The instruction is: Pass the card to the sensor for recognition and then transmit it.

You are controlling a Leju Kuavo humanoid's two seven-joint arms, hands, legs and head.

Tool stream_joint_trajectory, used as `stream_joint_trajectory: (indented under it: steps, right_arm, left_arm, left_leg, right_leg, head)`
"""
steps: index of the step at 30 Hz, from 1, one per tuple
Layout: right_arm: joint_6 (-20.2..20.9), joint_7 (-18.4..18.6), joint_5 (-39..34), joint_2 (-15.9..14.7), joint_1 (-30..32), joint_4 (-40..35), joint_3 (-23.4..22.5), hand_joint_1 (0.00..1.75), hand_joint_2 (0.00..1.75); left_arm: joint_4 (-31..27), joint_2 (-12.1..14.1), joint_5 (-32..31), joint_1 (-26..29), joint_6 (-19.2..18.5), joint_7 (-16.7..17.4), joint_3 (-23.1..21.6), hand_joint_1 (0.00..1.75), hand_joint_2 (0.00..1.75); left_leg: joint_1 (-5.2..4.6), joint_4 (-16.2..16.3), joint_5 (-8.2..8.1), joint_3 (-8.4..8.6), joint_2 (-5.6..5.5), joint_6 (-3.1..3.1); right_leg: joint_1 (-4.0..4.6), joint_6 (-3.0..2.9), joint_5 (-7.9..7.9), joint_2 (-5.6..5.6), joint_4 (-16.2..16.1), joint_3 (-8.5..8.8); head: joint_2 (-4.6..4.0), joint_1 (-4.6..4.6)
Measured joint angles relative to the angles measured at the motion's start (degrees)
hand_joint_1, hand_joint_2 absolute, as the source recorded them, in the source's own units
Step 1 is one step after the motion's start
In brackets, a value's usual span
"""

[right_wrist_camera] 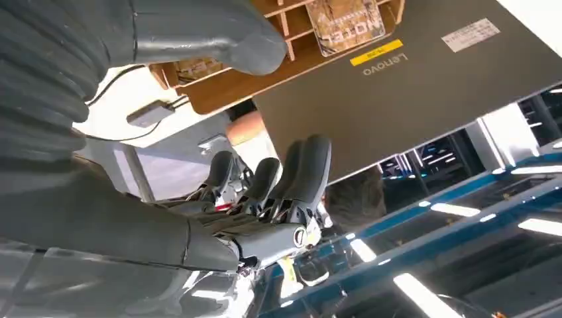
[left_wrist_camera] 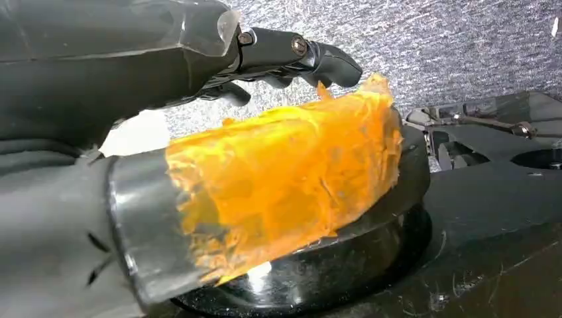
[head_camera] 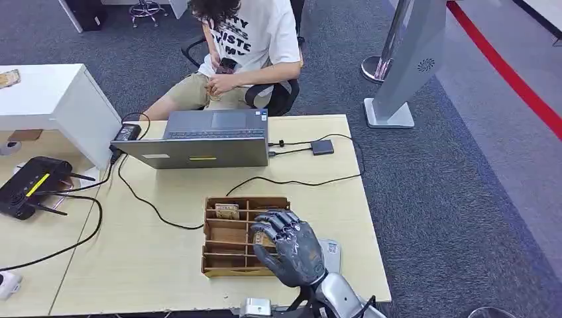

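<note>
Lower centre of the head view: right hand [head_camera: 289, 246], fingers [head_camera: 268, 227] spread and curved, nothing in them, poised over the right side of the wooden tray [head_camera: 213, 265] as if for a pick. Card [head_camera: 226, 212] upright in the tray's upper-left compartment. Beyond, laptop [head_camera: 199, 151] at the worktop [head_camera: 152, 265] rear; small grey box [head_camera: 323, 146], perhaps the sensor. Left hand [left_wrist_camera: 132, 79] hanging low, uncurled, empty.

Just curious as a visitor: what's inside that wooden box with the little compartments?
The wooden box holds a card in a far compartment. The right robot hand hovers over its right side, with another card showing beneath.
</note>
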Motion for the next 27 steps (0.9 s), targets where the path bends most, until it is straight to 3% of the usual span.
stream_joint_trajectory:
  steps: [27]
  right_arm:
    - [0.28, 3.17, 3.56, 0.96, -4.68, 5.81, -0.59, 0.75, 1.75]
  left_arm:
    - [0.00, 0.07, -1.07, -0.03, -0.61, 0.26, -0.02, 0.00, 0.00]
  left_leg:
    - [0.00, 0.00, 0.01, 0.01, 0.00, 0.00]
  right_leg:
    - [0.00, 0.00, 0.01, 0.00, 0.00, 0.01]
  head:
    - [0.00, -0.02]
